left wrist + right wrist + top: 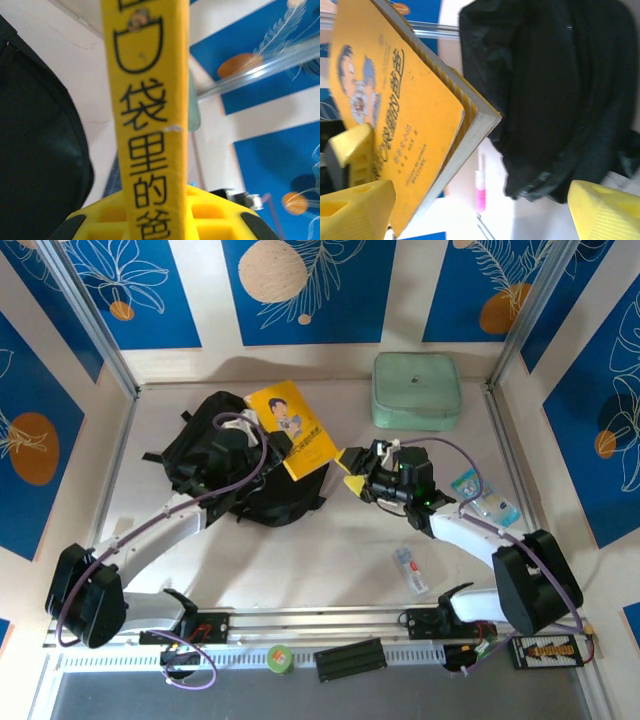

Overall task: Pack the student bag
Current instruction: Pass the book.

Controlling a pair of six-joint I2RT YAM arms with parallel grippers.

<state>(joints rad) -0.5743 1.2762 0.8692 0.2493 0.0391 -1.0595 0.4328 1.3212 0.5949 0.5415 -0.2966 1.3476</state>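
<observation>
From above, the left end effector [250, 435] holds the yellow book [290, 430] tilted over the bag [225, 475], which lies directly beneath it on the worktop [330, 540]. The right end effector [350, 470] stands wide and empty, with the book just to its left and a mint case [417, 390] beyond it. The left wrist view adds what the top one hides: the book's spine runs upright between the narrow yellow fingers [100, 220], clamped there, with the bag's black fabric to their left. The right wrist view shows the fingers [605, 210] far apart, the book's corner ahead and left and the bag straight ahead, but I cannot tell whether its zip is open. Judged so, the book is being loaded; next, the right end effector must take hold of the book while the left arm lets it go.
</observation>
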